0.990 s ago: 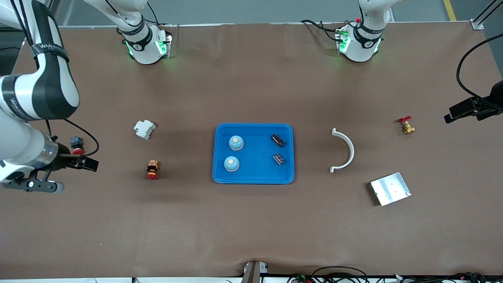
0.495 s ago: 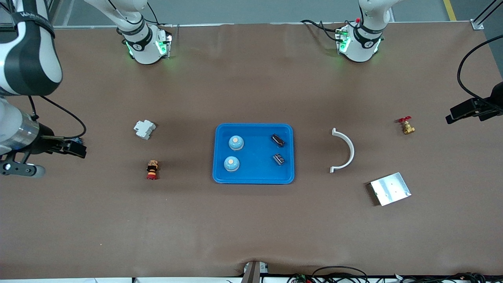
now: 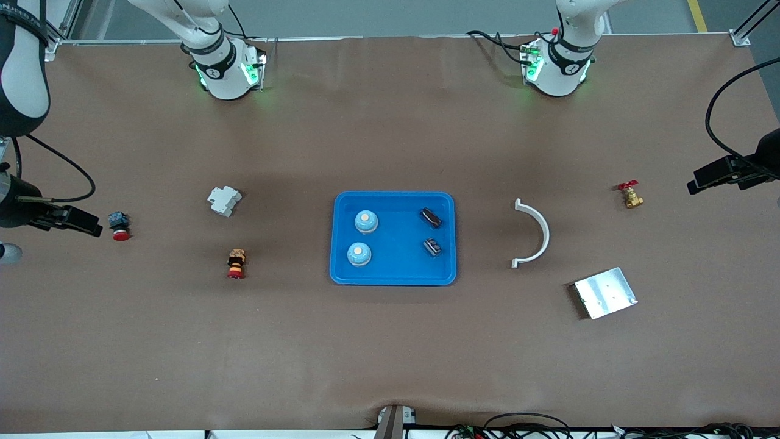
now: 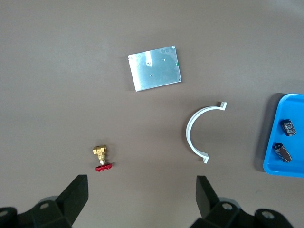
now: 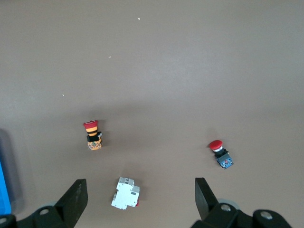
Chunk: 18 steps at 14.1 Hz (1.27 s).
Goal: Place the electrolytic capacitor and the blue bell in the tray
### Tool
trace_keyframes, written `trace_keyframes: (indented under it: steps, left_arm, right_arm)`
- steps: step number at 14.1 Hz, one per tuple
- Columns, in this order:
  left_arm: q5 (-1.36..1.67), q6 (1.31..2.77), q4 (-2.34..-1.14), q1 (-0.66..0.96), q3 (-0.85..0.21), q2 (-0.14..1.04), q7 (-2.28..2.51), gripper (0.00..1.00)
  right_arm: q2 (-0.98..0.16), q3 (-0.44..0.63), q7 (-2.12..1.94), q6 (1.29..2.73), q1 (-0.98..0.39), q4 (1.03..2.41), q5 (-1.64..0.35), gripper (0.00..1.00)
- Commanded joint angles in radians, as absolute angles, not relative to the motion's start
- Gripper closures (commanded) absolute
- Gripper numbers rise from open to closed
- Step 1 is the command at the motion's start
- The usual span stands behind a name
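So the blue tray [image 3: 393,275] sits mid-tabletop with its long side running between the two arms' ends. Both blue bells [image 3: 365,222] [image 3: 358,254] stand upright in the half toward the right arm, domes up. The two dark capacitors [image 3: 431,216] [image 3: 432,247] lie on their sides in the half toward the left arm, each tilted at a slant to the tray's edges.

The left pincer [image 4: 142,197] hangs high over the left arm's end, fingers spread wide with nothing in them, the brass valve [image 4: 100,158] under it and the white curved clip [image 4: 199,133] and silver plate [image 4: 155,68] near.

The right pincer [image 5: 140,197] is the same, wide and empty, up over the right arm's end, with the white breaker [image 5: 125,193] and two red buttons [image 5: 93,135] [image 5: 219,153] below it.
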<state>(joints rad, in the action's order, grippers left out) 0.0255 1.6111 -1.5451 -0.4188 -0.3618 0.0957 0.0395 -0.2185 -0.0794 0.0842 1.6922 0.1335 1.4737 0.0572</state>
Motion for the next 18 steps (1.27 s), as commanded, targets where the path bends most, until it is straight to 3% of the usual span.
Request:
trace_keyframes:
  steps: [1,9,18]
  left_arm:
    - [0.003,1.589,-1.520,-0.422,-0.368,0.104,0.052,0.00]
    - [0.005,1.586,-1.514,-0.385,-0.350,0.097,0.054,0.00]
    - [0.006,1.583,-1.513,-0.128,-0.083,0.091,0.051,0.00]
  right_arm:
    - [-0.137,-0.046,0.067,1.704,0.110,1.557,0.032,0.00]
    - [-0.075,-0.048,0.067,1.706,0.110,1.589,0.031,0.00]
    - [-0.020,-0.046,0.067,1.709,0.117,1.618,-0.037,0.00]
